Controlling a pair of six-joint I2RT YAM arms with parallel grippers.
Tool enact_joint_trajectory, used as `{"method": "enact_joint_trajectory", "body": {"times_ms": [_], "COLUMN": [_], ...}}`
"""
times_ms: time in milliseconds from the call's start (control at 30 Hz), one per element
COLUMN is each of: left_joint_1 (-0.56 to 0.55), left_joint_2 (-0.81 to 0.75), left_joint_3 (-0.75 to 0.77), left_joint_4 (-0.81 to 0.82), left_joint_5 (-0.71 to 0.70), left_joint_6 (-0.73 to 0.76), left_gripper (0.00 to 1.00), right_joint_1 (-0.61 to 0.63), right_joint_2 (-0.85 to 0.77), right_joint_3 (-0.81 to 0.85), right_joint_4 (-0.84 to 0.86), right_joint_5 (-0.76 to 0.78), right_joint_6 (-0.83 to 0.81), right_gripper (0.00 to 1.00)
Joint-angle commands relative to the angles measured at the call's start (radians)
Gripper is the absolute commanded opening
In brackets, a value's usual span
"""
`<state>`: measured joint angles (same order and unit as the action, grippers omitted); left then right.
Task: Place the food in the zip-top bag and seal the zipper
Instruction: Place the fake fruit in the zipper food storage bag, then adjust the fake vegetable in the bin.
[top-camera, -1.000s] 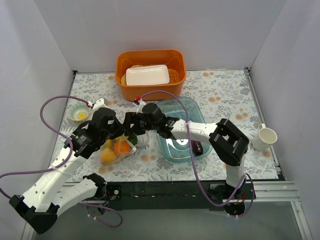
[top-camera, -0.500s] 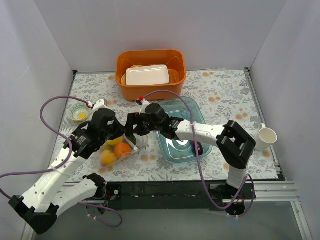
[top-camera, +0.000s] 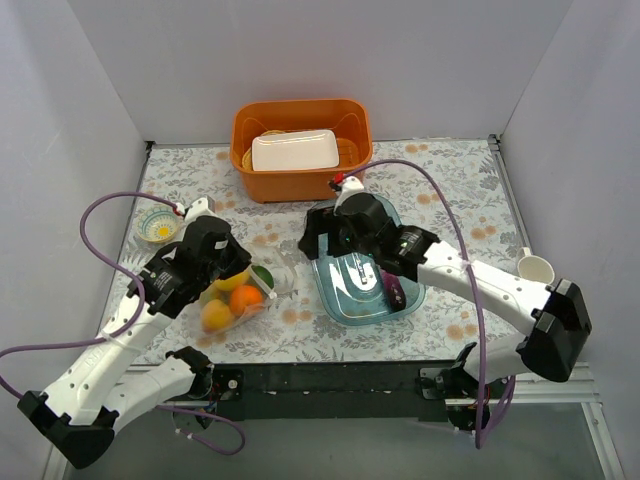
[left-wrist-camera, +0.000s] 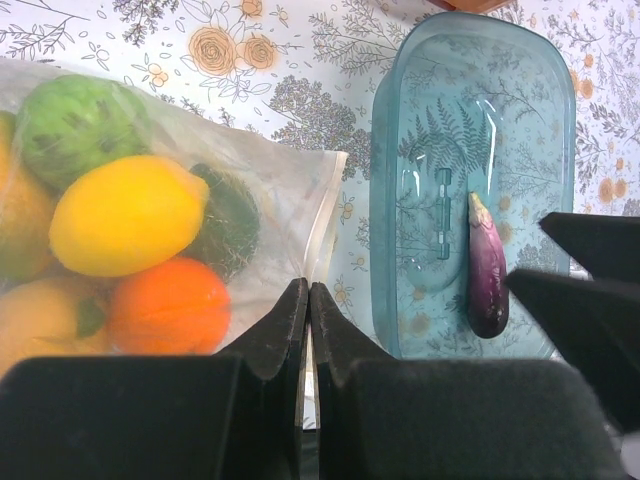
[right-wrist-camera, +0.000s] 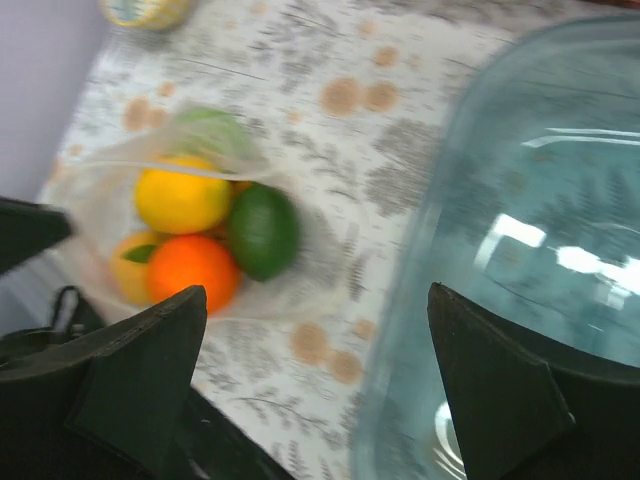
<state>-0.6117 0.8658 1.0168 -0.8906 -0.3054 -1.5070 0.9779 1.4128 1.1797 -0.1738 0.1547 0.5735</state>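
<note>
Top external: left gripper (top-camera: 248, 272) jaws clenched on zip-top bag (top-camera: 225, 312), near-left of tabletop (top-camera: 450, 200); right gripper (top-camera: 310, 240) jaws spread, empty, over far-left corner of blue tray (top-camera: 345, 305); eggplant (top-camera: 394, 291) toward tray's near-right, closest to right arm. Left wrist: eggplant's long axis follows tray length. Right wrist: bagged fruit (right-wrist-camera: 185, 200) beside tray.

Clear, crinkly bag (left-wrist-camera: 290, 200), seemingly plastic

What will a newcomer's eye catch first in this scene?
The bright orange basket at the far edge of the table, with a white tray inside. Then the zip-top bag of colourful toy fruit on the left, and one purple eggplant lying alone in the blue tray.
</note>
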Motion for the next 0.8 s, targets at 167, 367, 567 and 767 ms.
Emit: {"method": "enact_joint_trajectory", "body": {"times_ms": [167, 367, 567, 767], "left_joint_1": [-0.003, -0.003, -0.003, -0.003], "left_joint_2": [0.006, 0.044, 0.056, 0.048], "left_joint_3": [0.019, 0.032, 0.031, 0.031], "left_joint_4": [0.041, 0.061, 0.071, 0.058], "left_joint_5": [0.003, 0.022, 0.034, 0.025], "left_joint_6": [0.004, 0.01, 0.013, 0.014], "left_gripper": [0.0, 0.0, 0.0, 0.0], "right_joint_1": [-0.252, -0.297, -0.3, -0.304], "right_joint_2": [-0.182, -0.184, -0.164, -0.103], "right_joint_3": [-0.19, -0.233, -0.244, -0.264], "right_joint_4": [-0.409, -0.475, -0.48, -0.478], "right_joint_5": [0.065, 0.04, 0.036, 0.003], "right_joint_6": [-0.162, -0.239, -0.242, -0.247], "right_gripper": [0.98, 0.98, 0.91, 0.84]}}
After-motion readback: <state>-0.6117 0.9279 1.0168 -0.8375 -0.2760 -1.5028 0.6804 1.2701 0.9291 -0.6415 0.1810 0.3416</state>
